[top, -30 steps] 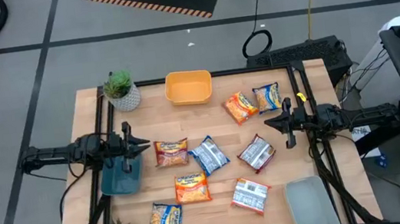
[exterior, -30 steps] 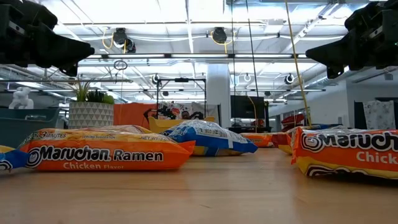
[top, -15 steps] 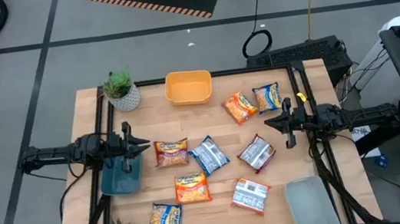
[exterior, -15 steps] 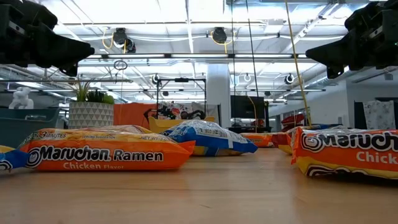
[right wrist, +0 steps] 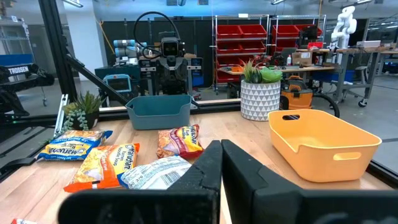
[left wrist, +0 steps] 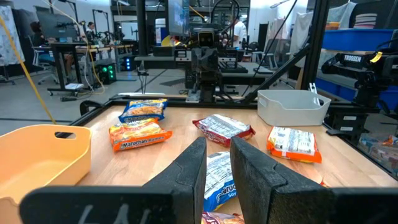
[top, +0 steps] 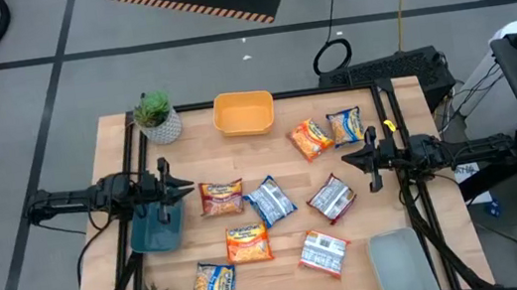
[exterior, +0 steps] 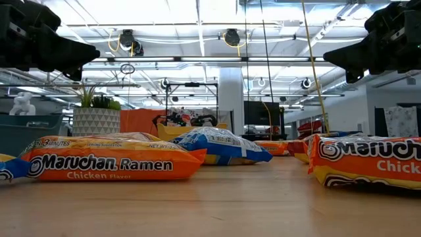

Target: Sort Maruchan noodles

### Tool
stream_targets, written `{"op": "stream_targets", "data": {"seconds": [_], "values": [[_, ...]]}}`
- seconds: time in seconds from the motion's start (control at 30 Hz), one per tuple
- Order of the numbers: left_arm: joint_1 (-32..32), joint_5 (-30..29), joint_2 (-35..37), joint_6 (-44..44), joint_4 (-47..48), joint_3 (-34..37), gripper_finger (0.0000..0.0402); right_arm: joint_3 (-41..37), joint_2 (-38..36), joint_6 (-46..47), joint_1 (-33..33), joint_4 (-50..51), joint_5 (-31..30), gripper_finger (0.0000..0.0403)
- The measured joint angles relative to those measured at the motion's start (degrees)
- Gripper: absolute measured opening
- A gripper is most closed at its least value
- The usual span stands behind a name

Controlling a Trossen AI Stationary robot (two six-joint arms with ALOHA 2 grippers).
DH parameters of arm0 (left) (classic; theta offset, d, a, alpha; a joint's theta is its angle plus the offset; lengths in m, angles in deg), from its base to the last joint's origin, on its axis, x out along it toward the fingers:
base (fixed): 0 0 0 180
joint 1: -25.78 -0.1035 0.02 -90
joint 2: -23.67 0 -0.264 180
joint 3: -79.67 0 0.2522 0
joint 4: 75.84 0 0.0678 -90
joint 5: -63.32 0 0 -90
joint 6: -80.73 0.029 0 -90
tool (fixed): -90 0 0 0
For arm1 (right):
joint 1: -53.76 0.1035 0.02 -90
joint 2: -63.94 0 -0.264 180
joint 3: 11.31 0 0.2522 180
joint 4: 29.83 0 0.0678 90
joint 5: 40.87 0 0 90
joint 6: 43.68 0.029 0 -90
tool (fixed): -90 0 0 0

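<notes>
From the high view you've got eight packets loose on the table [top: 415, 194], none binned: an orange one [top: 310, 139] and a blue one near the right gripper [top: 353, 161], a red packet [top: 221, 197] just beside the left gripper [top: 184, 185], a blue packet [top: 270, 202] mid-table, two red-and-white packets [top: 332, 198] and [top: 324, 253], and another orange one [top: 247, 243] and another blue one toward the near edge. The yellow bin [top: 243, 113], blue bin [top: 158, 230] and clear bin [top: 402, 258] sit at the edges; both arms hover at mid-table sides, holding nothing. In the low view a chicken-flavor packet [exterior: 112, 164] lies flat, puffy in the middle with thin crimped ends: judge these light, crinkly, slick, with a brittle block inside, so pinch across the short width or at the crimped seam, gently. In the left wrist view that gripper's fingers [left wrist: 189, 168] stand a little apart with a narrow gap, the blue packet showing between them. In the right wrist view its fingers [right wrist: 208, 165] are pressed nearly together, empty, a packet just ahead; you'll need to spread them before any descent.
</notes>
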Motion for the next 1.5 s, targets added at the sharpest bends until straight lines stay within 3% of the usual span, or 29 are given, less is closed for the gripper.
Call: {"op": "stream_targets", "data": {"seconds": [1.5], "values": [[0.0,0.0,0.0,0.0,-0.9,0.0,0.0078,0.0,0.0,0.0,0.0,-0.4,0.0,0.0004]]}}
